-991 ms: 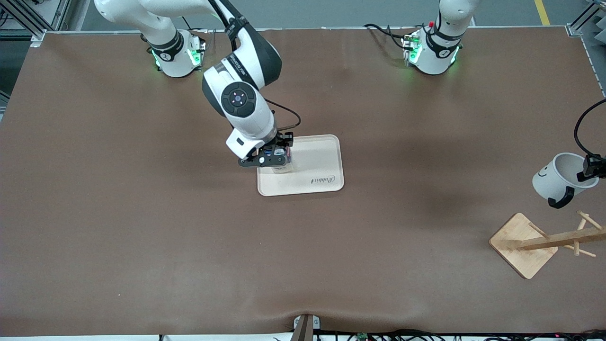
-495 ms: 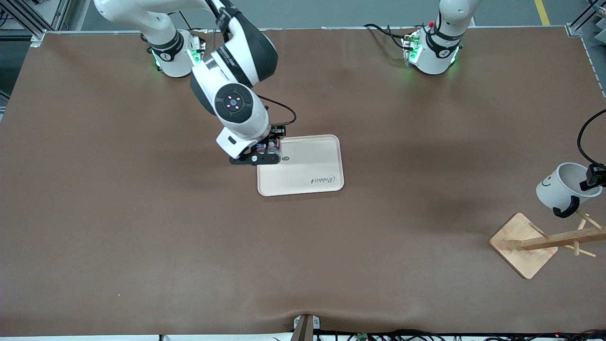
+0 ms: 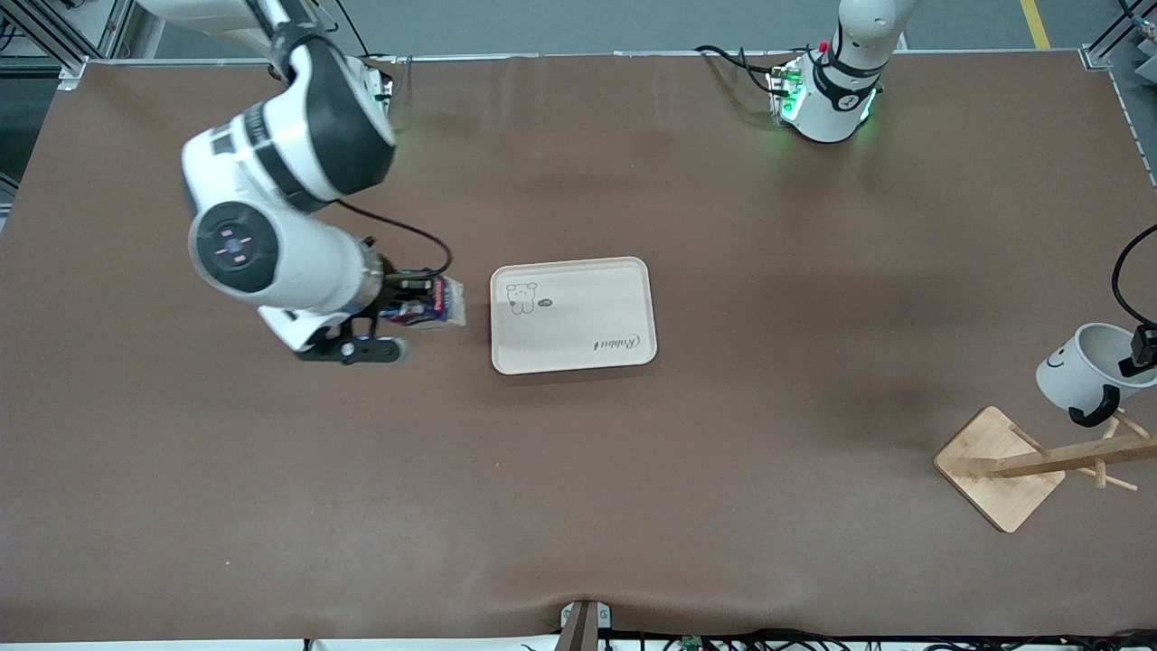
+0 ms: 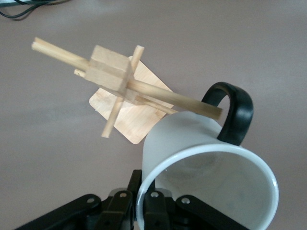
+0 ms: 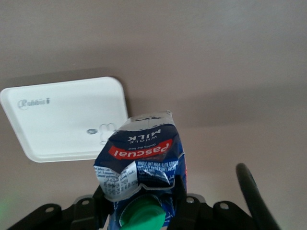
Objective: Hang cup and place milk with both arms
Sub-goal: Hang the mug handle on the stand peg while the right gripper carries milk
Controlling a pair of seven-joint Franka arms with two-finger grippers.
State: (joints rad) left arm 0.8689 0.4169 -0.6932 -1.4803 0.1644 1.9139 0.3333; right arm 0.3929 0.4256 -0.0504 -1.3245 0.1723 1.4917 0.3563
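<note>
The milk (image 3: 443, 303), a crumpled dark blue carton (image 5: 141, 158) with a green cap and a red label, hangs tipped on its side over the bare table beside the tray, toward the right arm's end. My right gripper (image 3: 418, 304) is shut on it near the cap (image 5: 143, 203). The white cup (image 3: 1082, 372) is tilted just above the wooden rack (image 3: 1067, 457). My left gripper (image 3: 1141, 348) is shut on the cup's rim (image 4: 144, 201). One rack peg (image 4: 192, 104) ends right beside the black handle (image 4: 236, 112).
A cream tray (image 3: 624, 280) with a small bear drawing lies mid-table with nothing on it; its edge (image 5: 57, 148) shows in the right wrist view. The rack's square base (image 3: 990, 475) stands near the left arm's end. A brown cloth covers the table.
My right arm has swung off the tray toward its own end of the table, carrying the milk with it. My left gripper has brought the cup down closer to the rack's pegs.
</note>
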